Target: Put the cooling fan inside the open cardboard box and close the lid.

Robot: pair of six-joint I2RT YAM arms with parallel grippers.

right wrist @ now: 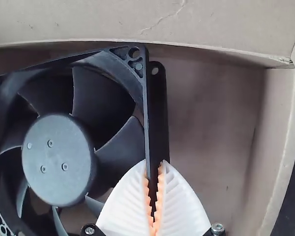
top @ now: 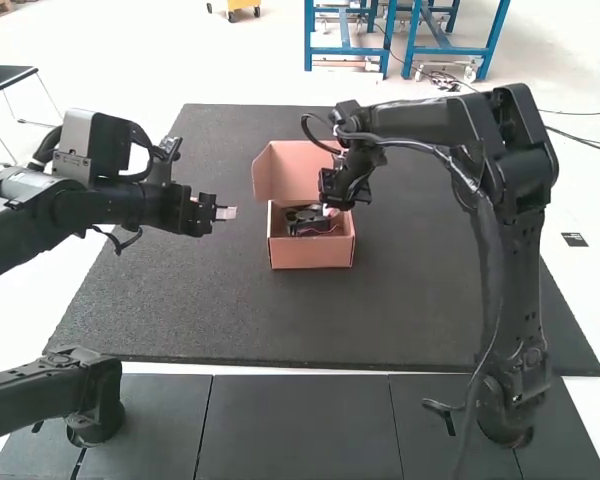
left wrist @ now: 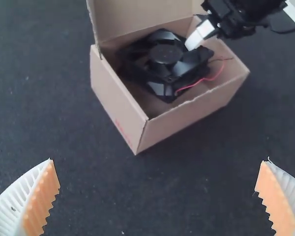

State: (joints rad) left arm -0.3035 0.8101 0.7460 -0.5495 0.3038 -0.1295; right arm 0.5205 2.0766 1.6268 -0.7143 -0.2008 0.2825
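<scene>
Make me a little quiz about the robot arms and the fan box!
1. Which gripper pinches the cooling fan by its frame edge? A: left gripper. B: right gripper.
2. True or false: the cardboard box has its lid shut.
3. Fill in: the left gripper hangs over the mat with its fingers ____.
Key: 1 B. 2 false, the lid stands up. 3 open.

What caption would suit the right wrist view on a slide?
Right gripper shut on the frame edge of the black cooling fan, held inside the open cardboard box.
</scene>
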